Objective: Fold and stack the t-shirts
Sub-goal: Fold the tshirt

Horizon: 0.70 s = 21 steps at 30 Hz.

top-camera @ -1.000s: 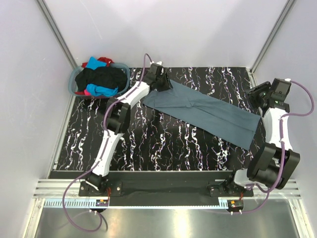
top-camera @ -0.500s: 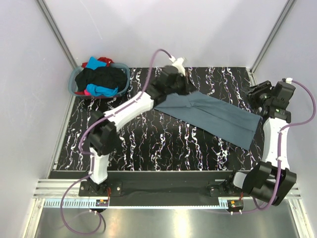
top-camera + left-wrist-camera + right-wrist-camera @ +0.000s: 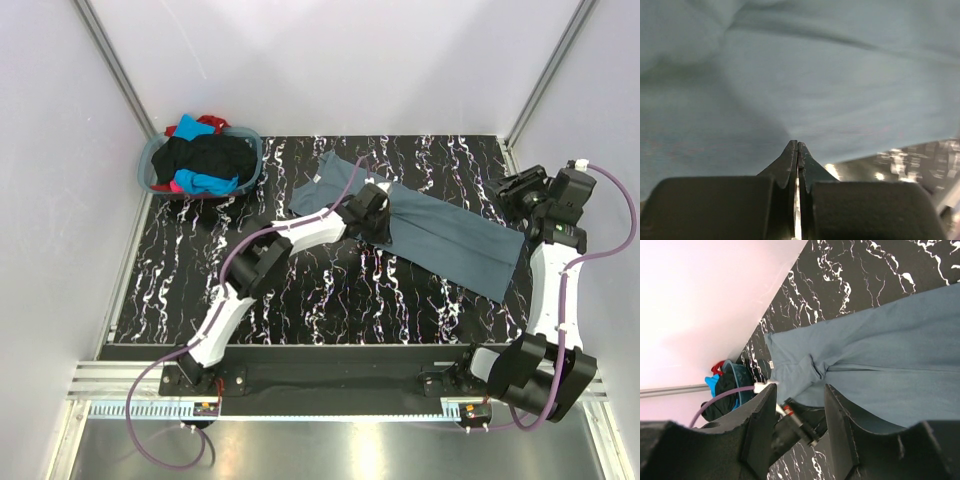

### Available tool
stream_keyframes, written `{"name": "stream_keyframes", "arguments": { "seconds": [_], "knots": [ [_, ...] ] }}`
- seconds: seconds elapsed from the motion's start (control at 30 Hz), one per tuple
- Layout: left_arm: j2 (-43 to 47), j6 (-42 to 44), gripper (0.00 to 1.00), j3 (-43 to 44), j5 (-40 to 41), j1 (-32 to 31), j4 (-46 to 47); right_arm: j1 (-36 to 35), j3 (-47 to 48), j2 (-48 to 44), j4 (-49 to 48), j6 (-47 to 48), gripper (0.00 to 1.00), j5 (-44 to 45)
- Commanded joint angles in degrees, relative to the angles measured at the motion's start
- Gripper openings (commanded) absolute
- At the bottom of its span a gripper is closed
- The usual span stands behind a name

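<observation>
Top external: fixed high behind the near edge, facing down over the whole black marbled table [image 3: 330, 300]. Left wrist: pressed close to the slate blue-grey t-shirt [image 3: 790, 75] — blurred fabric fills nearly everything. Right wrist: farther back, looking past its own fingers [image 3: 840, 435] along the same shirt toward the laundry basket [image 3: 741, 385]. All three views share the shirt.

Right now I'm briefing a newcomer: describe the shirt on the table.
On the black marbled table, right of the round basket in the far corner, a slate blue-grey t-shirt stretches diagonally. It alone lies spread out; the other t-shirts are heaped in the basket.
</observation>
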<state>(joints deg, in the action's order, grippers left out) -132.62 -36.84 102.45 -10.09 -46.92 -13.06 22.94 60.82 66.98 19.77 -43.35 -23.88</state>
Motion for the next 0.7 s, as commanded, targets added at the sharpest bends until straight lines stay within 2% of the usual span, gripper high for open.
{"name": "stream_keyframes", "arguments": {
  "seconds": [0.0,0.2,0.53,0.67],
  "knots": [
    [-0.89,1.68,0.00,3.37,2.43,0.25,-1.09,-0.09,-0.35,-0.54,-0.43,1.25,0.50,-2.14],
    [-1.24,4.23,0.00,2.76,7.35,0.33,-7.68,-0.09,0.09,-0.18,-0.52,0.99,0.50,-2.49],
    [9.21,3.70,0.00,-13.66,9.82,2.62,-8.30,-0.09,-1.40,-0.45,-0.52,0.99,0.50,-3.01],
    [13.78,4.76,0.00,-19.56,13.42,5.33,-8.30,-0.09,-2.28,-0.36,-0.52,0.64,0.50,-3.37]
  ]
}}
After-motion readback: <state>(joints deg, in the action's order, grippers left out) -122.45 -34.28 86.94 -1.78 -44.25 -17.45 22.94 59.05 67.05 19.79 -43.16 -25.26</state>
